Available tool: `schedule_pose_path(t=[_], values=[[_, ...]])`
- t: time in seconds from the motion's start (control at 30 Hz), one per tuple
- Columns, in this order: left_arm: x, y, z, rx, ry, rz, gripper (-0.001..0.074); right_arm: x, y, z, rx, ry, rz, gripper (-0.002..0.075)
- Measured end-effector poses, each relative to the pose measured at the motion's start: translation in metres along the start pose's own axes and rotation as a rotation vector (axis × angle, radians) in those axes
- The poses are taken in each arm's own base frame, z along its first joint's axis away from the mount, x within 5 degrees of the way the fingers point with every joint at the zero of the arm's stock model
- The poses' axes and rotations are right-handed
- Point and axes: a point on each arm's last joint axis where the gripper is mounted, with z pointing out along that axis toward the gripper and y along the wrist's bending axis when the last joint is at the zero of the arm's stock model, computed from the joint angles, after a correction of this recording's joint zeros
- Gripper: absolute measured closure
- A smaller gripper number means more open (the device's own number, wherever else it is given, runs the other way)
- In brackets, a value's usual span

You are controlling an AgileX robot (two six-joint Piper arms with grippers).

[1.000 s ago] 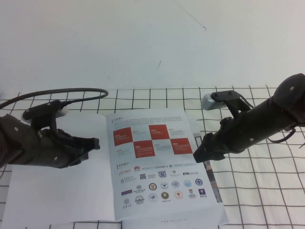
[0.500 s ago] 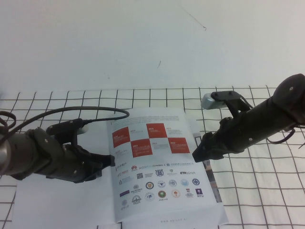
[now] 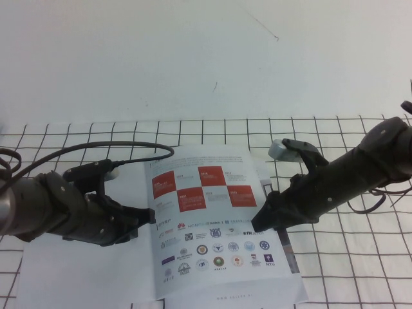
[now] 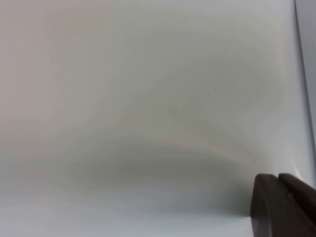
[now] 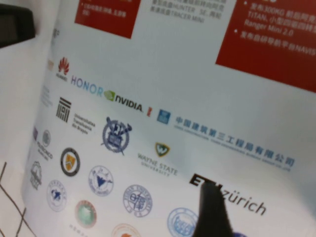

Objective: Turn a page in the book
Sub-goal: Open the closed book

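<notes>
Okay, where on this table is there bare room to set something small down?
The grid squares near the right are bare. It is crowded mid-table: the book, with the left gripper at its spine and the right gripper on the page.

Both arms reach inward, low in the frame.
Left gripper (image 3: 149, 217) at centre-left, right gripper (image 3: 257, 222) centre-right (tips pointing inward).
</notes>
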Motion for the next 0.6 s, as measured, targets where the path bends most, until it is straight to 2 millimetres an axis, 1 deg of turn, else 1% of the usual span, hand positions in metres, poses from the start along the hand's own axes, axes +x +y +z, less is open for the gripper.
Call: schedule_pose_path(t=[0.23, 0.6], values=[[0.0000, 0.0000, 0.0000, 0.000, 0.000, 0.000, 0.0738, -0.0007, 0.0009, 0.0017, -0.029, -0.006, -0.006, 0.0276], [0.0009, 0.0008, 0.0023, -0.003, 0.007, -0.004, 0.0738, -0.0015, 0.0049, 0.0066, -0.121, -0.024, -0.010, 0.0276]])
